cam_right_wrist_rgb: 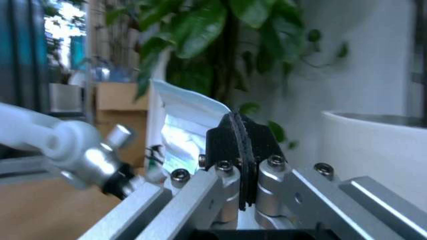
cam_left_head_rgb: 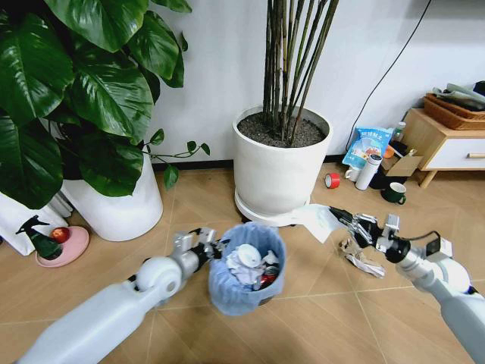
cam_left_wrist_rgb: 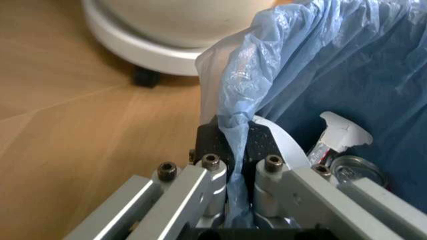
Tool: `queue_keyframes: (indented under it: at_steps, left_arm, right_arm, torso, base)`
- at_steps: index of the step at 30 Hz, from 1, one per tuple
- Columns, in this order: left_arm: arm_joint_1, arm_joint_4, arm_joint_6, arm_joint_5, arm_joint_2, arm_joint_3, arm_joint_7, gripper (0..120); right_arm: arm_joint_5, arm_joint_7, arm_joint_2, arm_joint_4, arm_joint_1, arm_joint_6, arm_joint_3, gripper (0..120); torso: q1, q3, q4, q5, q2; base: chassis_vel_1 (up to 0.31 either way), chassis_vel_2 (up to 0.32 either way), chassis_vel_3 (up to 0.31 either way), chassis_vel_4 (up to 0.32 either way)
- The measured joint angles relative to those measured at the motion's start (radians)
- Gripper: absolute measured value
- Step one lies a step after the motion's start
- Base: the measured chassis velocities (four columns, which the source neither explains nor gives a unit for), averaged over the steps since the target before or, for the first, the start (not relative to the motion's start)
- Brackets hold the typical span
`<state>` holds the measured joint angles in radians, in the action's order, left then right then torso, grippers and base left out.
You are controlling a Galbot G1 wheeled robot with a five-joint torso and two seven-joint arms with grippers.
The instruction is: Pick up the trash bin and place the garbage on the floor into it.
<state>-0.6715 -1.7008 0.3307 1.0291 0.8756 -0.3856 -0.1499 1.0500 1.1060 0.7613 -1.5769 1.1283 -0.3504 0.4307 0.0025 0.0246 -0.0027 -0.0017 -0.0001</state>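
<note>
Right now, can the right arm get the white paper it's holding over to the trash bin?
Probably yes. The right gripper is shut on the white paper, just beside the trash bin, which the left gripper holds by its rim with the opening facing up. Nothing stands between them.

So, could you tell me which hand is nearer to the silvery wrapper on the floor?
Right. The right hand, shut on a white packet, hangs high above the floor on the silvery wrapper's side; the left hand grips the trash bin rim, farther away.
</note>
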Motion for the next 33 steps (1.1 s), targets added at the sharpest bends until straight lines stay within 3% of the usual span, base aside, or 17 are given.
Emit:
queue_keyframes:
  at_steps: [7, 13, 29, 31, 33]
  left_arm:
    - [0.044, 0.021, 0.000, 0.006, 0.046, -0.040, -0.009, 0]
    - [0.055, 0.025, 0.003, 0.005, 0.064, -0.045, -0.022, 0]
    - [0.048, -0.009, 0.014, 0.014, 0.037, -0.047, -0.045, 0]
    - [0.037, -0.020, 0.017, 0.019, 0.029, -0.033, -0.053, 0]
    - [0.021, -0.035, 0.017, 0.019, 0.005, -0.006, -0.055, 0]
  right_arm:
    - [-0.022, -0.001, -0.004, 0.005, -0.059, 0.007, -0.123, 0]
    - [-0.111, -0.022, 0.054, 0.105, -0.099, -0.025, -0.210, 1]
    - [-0.181, -0.048, 0.077, 0.158, -0.104, -0.023, -0.204, 58]
    - [-0.184, -0.131, 0.083, 0.176, -0.099, -0.018, -0.153, 68]
    - [-0.277, -0.224, 0.082, 0.235, -0.092, -0.007, -0.076, 75]
  torso:
    - [0.000, 0.000, 0.0002, -0.0003, 0.000]
    - [0.000, 0.000, 0.0001, 0.0003, 0.000]
    - [0.000, 0.000, 0.0001, -0.0003, 0.000]
    - [0.000, 0.000, 0.0001, -0.0004, 0.000]
    - [0.000, 0.000, 0.0001, 0.0000, 0.000]
  base:
    - [0.000, 0.000, 0.000, 0.000]
    - [0.000, 0.000, 0.000, 0.000]
    - [0.000, 0.000, 0.000, 0.000]
    - [0.000, 0.000, 0.000, 0.000]
    - [0.000, 0.000, 0.000, 0.000]
